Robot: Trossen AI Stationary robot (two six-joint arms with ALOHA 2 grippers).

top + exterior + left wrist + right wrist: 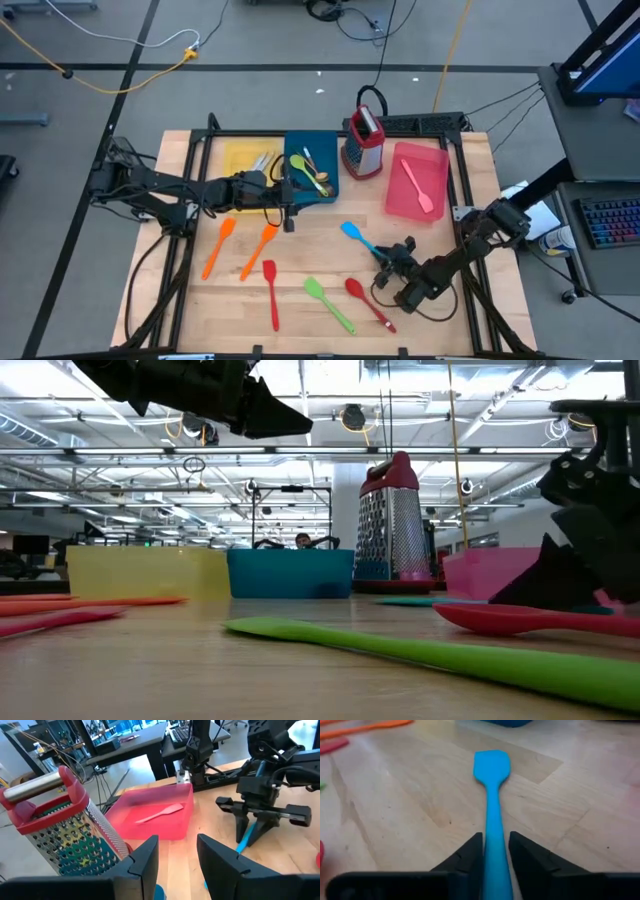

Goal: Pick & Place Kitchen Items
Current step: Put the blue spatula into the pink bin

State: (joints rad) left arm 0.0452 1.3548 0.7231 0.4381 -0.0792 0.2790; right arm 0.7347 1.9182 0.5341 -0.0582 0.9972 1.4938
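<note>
The right gripper (495,862) has its fingers open around the blue spatula (492,795), which appears to lie on the table (300,310) still. The left gripper (177,857), fingers released and empty, hovers by the blue tray (328,150). The pink tray (440,160) holds 1 pink spatula (418,187); 6 utensils remain loose.

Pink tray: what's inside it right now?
The pink tray holds one pink spatula, lying flat. From the low view its wall hides the contents.
</note>
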